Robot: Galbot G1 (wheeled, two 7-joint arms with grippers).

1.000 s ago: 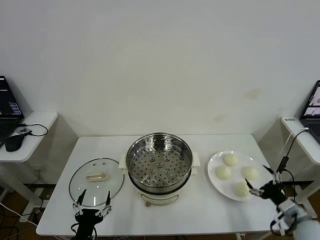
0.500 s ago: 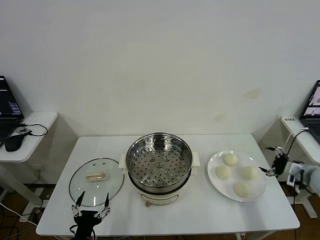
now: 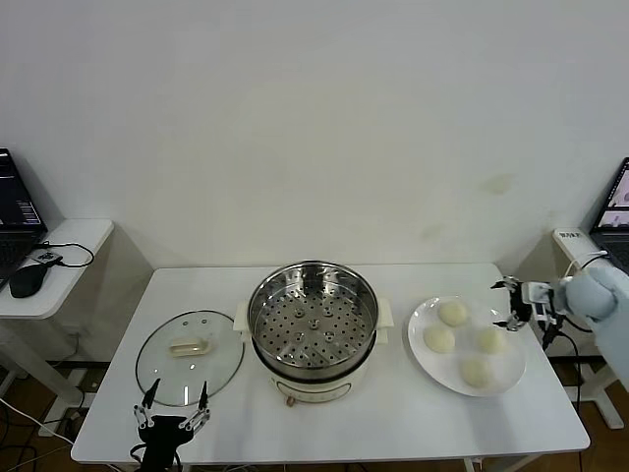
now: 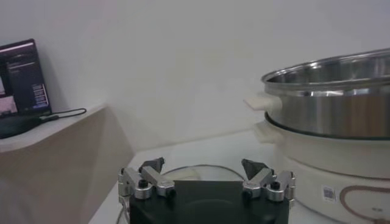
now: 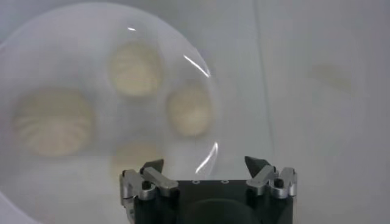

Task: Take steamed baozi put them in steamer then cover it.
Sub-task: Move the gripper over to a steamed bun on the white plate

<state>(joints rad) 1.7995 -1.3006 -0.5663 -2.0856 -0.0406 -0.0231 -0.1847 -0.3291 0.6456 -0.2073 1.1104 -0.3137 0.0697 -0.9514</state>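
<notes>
A white rectangular table fills the lower part of the head view. At its middle stands the steamer, a round shiny steel pot with a perforated tray on a cream-white electric base with side handles; its tray is bare and uncovered. To the robot's left of it, just beside the base, the cover, a round clear glass lid with a metal rim and cream-white bar handle, lies flat on the tabletop. To the right, a flat round white plate carries the steamed baozi, four small pleated cream-white dough buns set apart from each other.

The right gripper hangs over the far right rim of the plate, its fingers spread apart and holding nothing; whether it touches the rim is hard to judge, though the wrist view suggests it is above the plate. The left gripper sits at the table's near edge, just in front of the cover, fingers apart and empty.
</notes>
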